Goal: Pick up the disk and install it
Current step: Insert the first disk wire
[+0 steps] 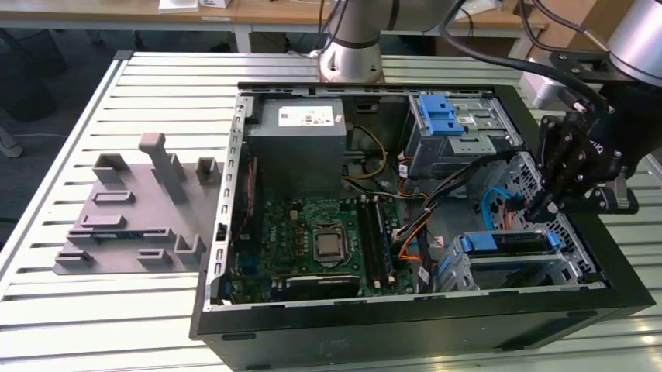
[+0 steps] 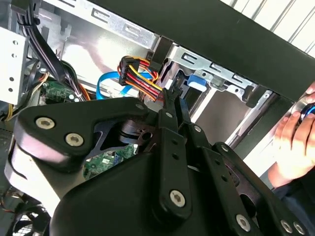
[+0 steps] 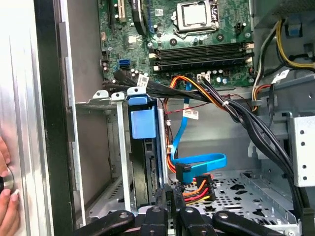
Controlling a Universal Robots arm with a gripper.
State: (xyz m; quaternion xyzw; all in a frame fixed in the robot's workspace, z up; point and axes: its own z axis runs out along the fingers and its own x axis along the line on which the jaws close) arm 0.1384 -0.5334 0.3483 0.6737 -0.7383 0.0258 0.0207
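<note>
We see the gripper (image 1: pixel 545 208) with fingers closed on what looks like the power cable, just beside the disk (image 1: pixel 504 242), which sits in its bay. The loose cables (image 3: pixel 194 184) lie near the fingertips, so we judge they could snag.

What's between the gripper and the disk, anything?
Nothing visible. The disk sits in the cage slot, and the gripper is right at its edge in the first wrist view. The blue cable lies beside the gripper, and the power cable seems held in its fingers.

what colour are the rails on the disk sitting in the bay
Blue, clearest in the first wrist view on the disk.
</note>
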